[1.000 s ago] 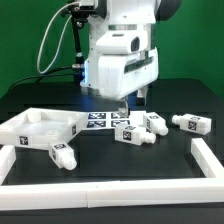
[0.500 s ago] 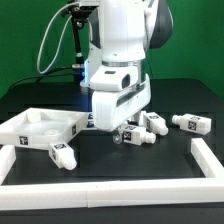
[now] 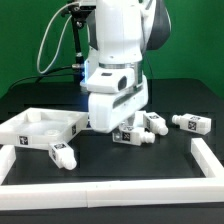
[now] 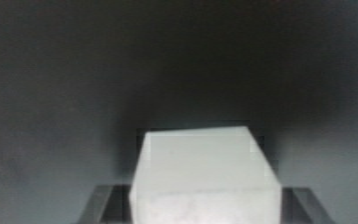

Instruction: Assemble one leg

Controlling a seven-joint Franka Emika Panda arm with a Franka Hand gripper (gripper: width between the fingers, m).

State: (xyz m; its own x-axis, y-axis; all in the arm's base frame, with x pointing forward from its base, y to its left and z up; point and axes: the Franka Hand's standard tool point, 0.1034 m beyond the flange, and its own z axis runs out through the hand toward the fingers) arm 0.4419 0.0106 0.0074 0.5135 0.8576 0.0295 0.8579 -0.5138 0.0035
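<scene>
A: Looking at the exterior view, the big white robot arm [image 3: 118, 50] is bent low over the black table [image 3: 150, 165]. Its two-finger gripper [image 3: 118, 128] sits right at the small white blocky plastic leg with black-and-white tags [image 3: 134, 136], mid-table, just right of the large flat white panel with a raised rim [image 3: 25, 133].

B: Claw pinching it or spread?

A: Pinching it. The hand's body hides most of the fingers there, and the wrist view is blurry, just a white block [image 4: 202, 170] filling the middle.

B: Other pegs?

A: A second peg [image 3: 155, 122] lies just right of the leg and a third peg [image 3: 192, 122] further right. A fourth peg [image 3: 62, 154] lies nearer, beside the panel's corner
</scene>
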